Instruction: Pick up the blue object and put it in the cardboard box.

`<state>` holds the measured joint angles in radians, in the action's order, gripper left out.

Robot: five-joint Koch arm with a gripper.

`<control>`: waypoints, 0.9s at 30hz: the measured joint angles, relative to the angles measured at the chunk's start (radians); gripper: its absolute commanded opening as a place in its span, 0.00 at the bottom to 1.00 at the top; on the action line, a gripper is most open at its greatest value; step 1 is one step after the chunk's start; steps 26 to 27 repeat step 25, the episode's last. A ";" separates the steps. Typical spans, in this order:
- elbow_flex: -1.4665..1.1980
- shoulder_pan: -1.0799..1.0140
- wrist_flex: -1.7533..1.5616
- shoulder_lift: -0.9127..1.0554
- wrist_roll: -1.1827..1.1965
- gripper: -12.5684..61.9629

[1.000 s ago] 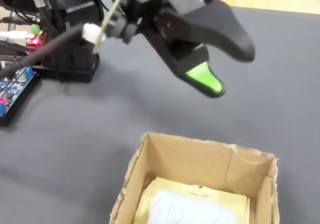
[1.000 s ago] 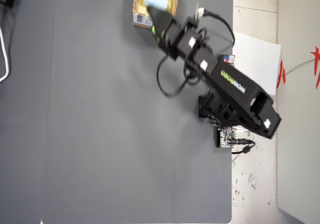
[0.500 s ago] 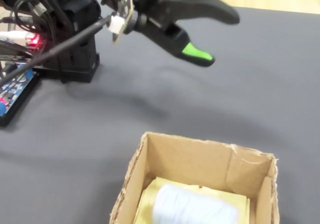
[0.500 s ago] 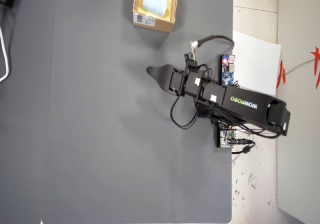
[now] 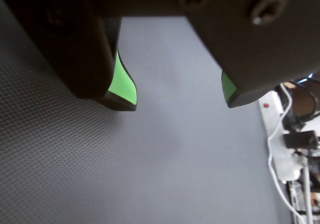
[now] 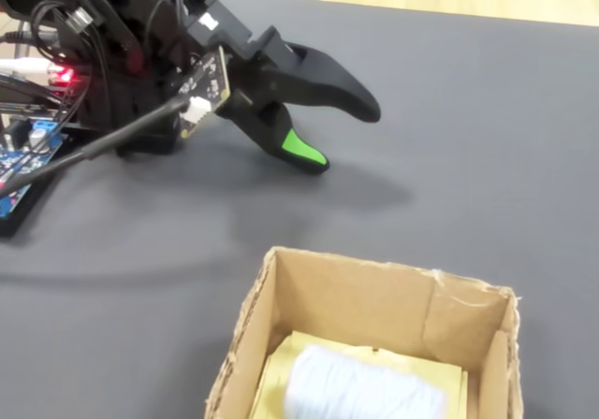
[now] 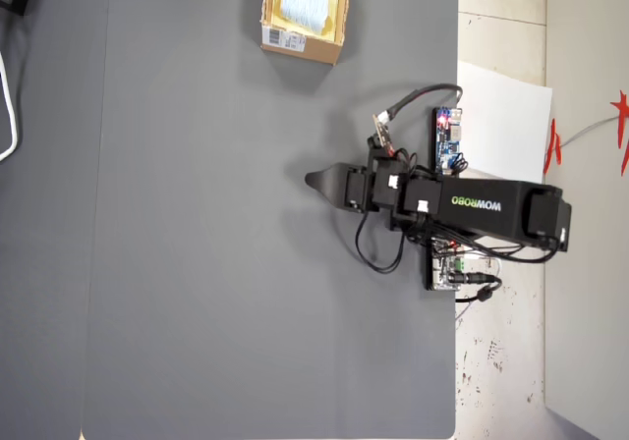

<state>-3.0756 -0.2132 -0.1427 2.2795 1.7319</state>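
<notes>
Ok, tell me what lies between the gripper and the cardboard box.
Only bare grey mat. In the overhead view nothing sits between the gripper and the cardboard box; the blue object already lies inside the box.

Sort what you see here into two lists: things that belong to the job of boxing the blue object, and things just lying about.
Job:
blue object, already inside the box
cardboard box
gripper, open and empty

Lying about:
circuit boards beside the arm
white paper sheet
grey mat

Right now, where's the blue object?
The blue object lies inside the cardboard box, bottom centre of the fixed view, apart from the open claw.
</notes>
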 measured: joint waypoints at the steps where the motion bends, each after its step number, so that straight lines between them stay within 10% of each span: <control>1: 0.000 0.000 0.000 0.000 0.000 0.62; 27: -0.003 -0.009 0.067 0.000 0.005 0.62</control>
